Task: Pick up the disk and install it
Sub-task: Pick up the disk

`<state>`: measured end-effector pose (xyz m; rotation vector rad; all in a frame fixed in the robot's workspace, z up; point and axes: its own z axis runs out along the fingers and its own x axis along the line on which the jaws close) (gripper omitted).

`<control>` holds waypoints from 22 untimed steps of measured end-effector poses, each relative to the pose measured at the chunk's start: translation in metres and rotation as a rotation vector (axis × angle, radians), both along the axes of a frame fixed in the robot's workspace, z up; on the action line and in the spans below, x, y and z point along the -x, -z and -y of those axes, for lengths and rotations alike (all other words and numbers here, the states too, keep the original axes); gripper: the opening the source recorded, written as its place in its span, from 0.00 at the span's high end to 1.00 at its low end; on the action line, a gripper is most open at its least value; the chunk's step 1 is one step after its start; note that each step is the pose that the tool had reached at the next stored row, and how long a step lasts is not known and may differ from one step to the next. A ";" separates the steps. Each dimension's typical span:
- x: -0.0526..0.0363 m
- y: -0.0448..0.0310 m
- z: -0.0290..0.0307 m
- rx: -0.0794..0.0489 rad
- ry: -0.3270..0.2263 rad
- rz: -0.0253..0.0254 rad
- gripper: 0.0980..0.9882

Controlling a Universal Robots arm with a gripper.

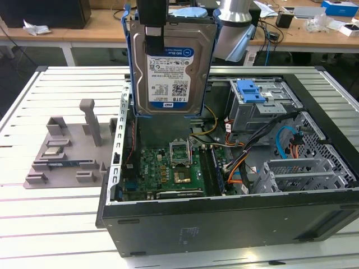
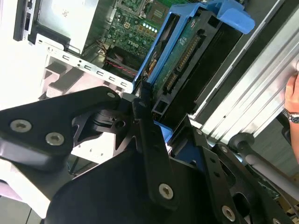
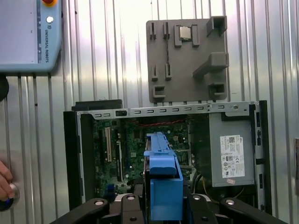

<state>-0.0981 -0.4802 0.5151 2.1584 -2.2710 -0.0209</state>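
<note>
Blue-framed disk [image 1: 171, 67], upright in the air over the motherboard [image 1: 162, 168] of the open computer case [image 1: 224, 230]. Risk, as judged: a slip from the narrow hold would drop it onto the board or the cables [image 1: 258, 137]. Gripper [image 1: 153, 35] clamped on its upper edge; disk hangs directly beneath.

The disk [image 1: 171, 70] carries a blue-and-white printed label with bar codes and fine print, seen in the exterior view. In the first wrist view a printed white sticker [image 3: 232, 156] stands on the grey power supply [image 3: 217, 126], and lettering runs along one edge of the light-blue pendant [image 3: 28, 37].
</note>
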 end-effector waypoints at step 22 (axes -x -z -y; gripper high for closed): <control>0.0000 0.0007 0.0406 0.000 0.000 0.0000 0.69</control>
